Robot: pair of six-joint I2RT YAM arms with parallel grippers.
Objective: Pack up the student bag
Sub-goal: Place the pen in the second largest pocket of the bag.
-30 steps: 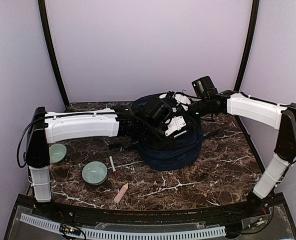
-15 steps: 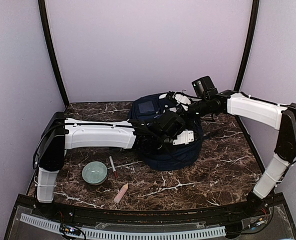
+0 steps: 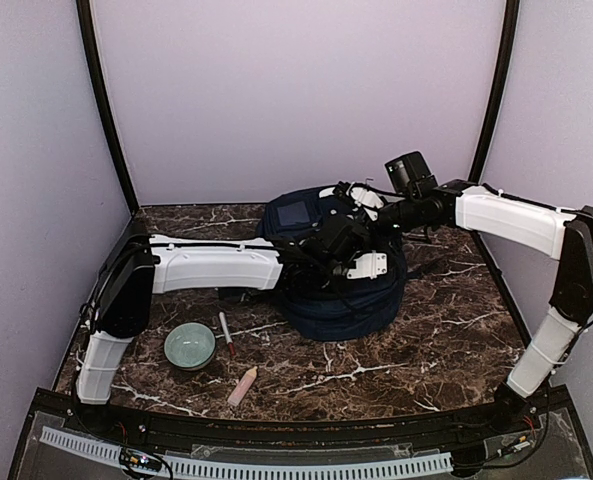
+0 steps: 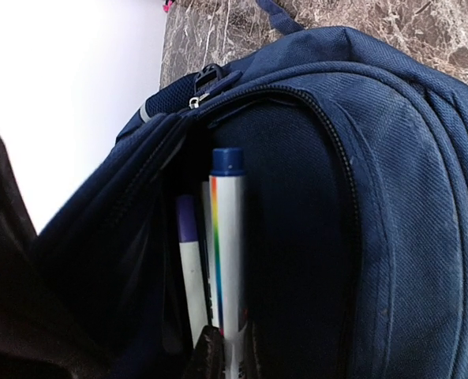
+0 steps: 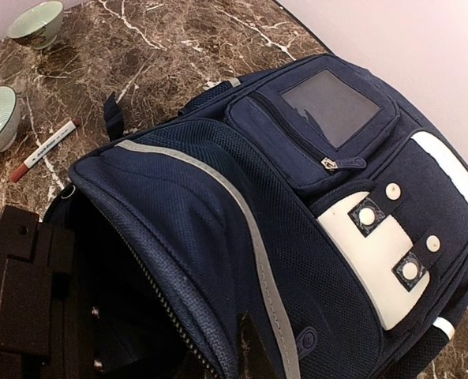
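The student bag [image 3: 341, 310] is seen toward the back of the counter [image 3: 436, 340], near the middle, slumped with its front face turned up. Navy fabric is shown, trimmed with a grey stripe, pale patches set with round studs, and a small zipped window pocket. The main zip is undone and the mouth is seen gaping.

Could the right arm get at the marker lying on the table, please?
Probably not: the right pincer grips the student bag at its rim, and the left arm lies between it and the marker.
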